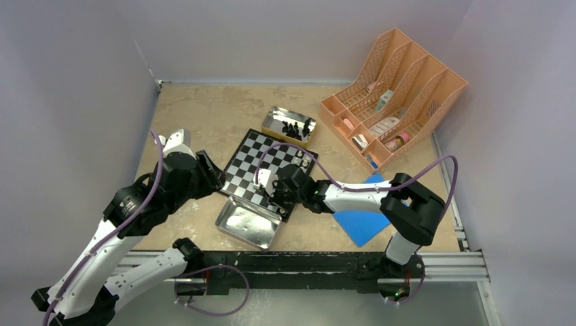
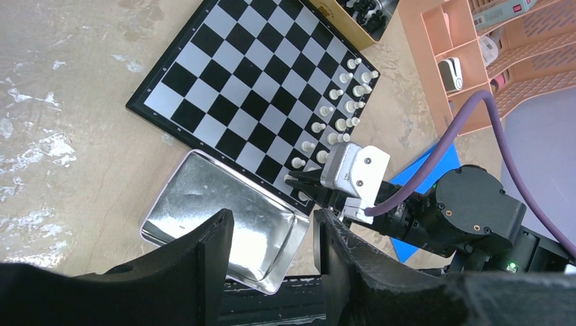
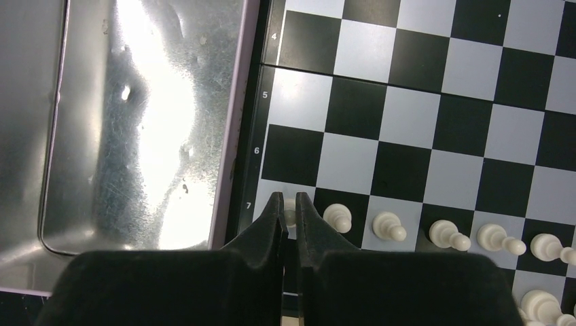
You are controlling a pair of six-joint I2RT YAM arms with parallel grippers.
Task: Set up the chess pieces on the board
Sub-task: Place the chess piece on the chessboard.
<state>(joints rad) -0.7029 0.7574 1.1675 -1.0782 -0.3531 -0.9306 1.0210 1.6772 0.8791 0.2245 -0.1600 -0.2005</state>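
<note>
Beige tabletop (image 1: 204, 115): my right gripper (image 3: 290, 198) pinches a white pawn (image 3: 290, 213) on the board (image 3: 407, 115) (edge square); left gripper (image 2: 272, 223) gapes empty.

The overhead view faces down from behind; both wrist views look down, the right one closely, sharing the board (image 1: 246, 161).

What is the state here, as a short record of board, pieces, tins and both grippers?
board: lying flat, mostly bare squares
white pieces: two rows along the edge by the right arm
black pieces: in the far tin, none seen on the board
near tin: no pieces seen inside
left gripper: open, holding nothing, off the board
right gripper: closed on a white piece at the row's end
</note>
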